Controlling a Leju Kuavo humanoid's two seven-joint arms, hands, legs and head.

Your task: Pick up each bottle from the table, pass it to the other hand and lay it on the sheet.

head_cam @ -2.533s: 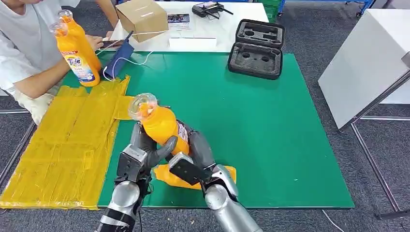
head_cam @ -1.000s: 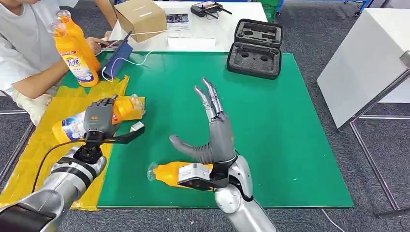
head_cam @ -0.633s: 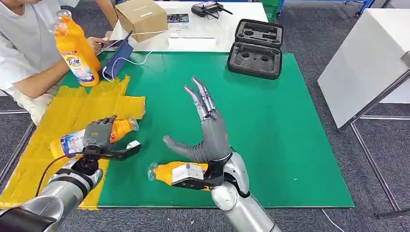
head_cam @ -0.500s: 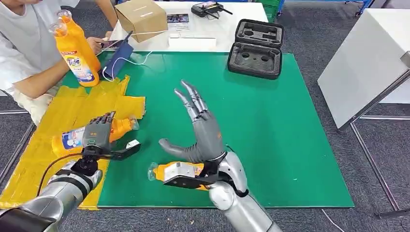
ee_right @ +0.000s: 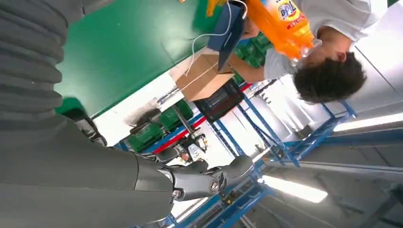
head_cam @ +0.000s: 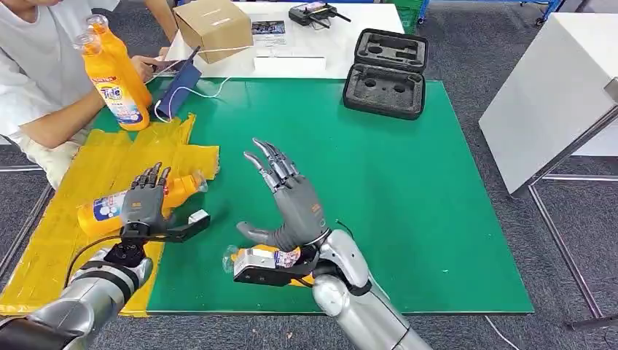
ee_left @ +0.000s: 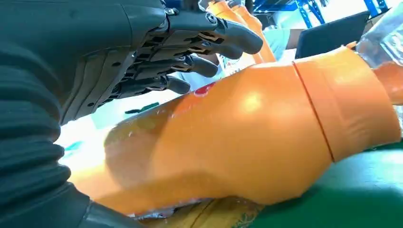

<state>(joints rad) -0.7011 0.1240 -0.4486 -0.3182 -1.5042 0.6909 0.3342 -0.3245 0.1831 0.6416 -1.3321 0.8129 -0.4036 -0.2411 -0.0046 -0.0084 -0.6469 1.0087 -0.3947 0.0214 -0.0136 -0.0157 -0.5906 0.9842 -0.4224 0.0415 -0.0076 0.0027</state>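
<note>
We see a green mat (head_cam: 408, 189) over the table, a crinkled yellow sheet (head_cam: 80, 240) along its left edge, grey carpet (head_cam: 510, 321) around. Our left hand (head_cam: 143, 203) lies with fingers spread over an orange bottle (head_cam: 109, 210) lying on the sheet, not gripping. Our right hand (head_cam: 286, 197) is wide open and empty above a second bottle (head_cam: 251, 257) on the mat; two more bottles stand beside a seated person (head_cam: 36, 80).

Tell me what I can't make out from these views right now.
- Whether the left hand grips the bottle on the yellow sheet: head view, the hand's back covers the contact.
- The bottle on the green mat near the right hand: that wrist hides its body.
- The left wrist view's bottle: label blurred.
</note>
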